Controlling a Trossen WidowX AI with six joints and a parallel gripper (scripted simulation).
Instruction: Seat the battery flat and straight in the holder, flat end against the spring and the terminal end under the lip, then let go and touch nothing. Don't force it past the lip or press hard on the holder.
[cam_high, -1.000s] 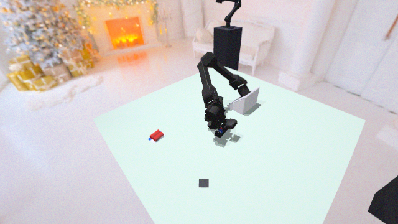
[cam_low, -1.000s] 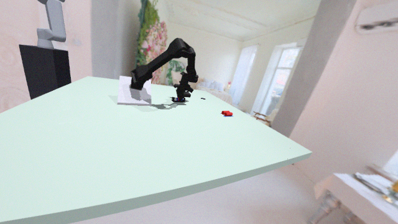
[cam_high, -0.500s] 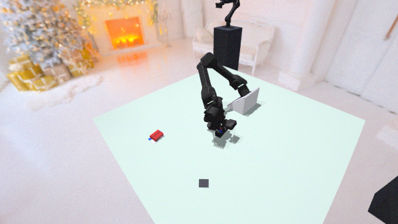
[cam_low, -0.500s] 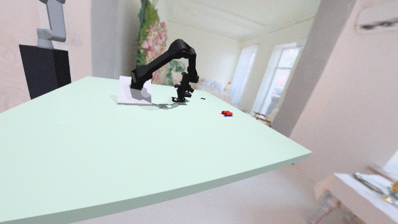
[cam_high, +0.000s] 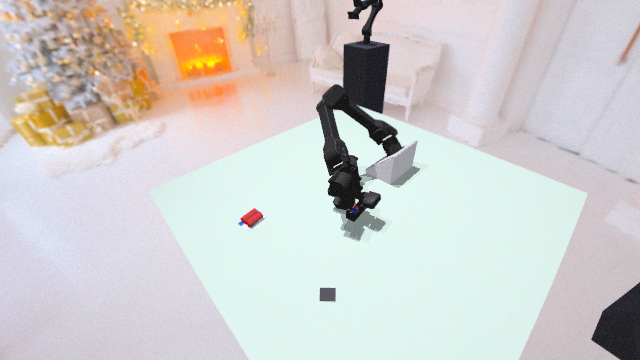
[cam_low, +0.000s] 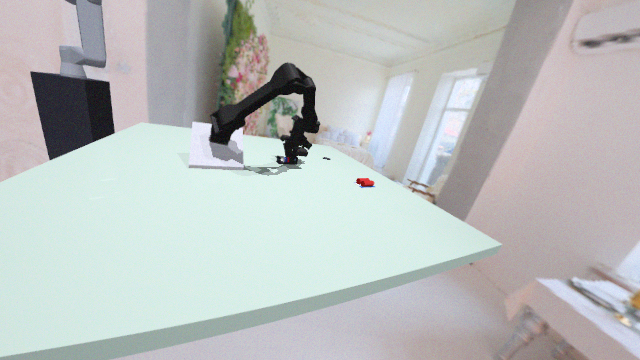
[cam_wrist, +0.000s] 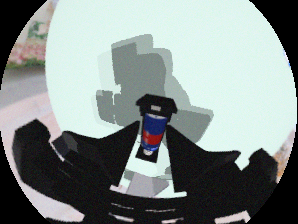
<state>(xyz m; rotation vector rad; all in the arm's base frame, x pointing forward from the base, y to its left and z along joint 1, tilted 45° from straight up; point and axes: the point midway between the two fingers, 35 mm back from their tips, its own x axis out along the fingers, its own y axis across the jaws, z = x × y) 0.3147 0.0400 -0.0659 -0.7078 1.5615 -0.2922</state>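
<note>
The battery, blue with a red band, lies lengthwise in the small black holder on the pale green table. One end sits under the holder's black far end. My gripper is low over the holder, its fingers straddling the battery. In the wrist view a pale gap shows on each side between finger and battery, so the gripper is open. The near end of the holder shows between the fingers.
A red block with a blue tip lies to the left on the table. A dark grey square lies near the front. The arm's white wedge base stands behind, and a black pedestal beyond it.
</note>
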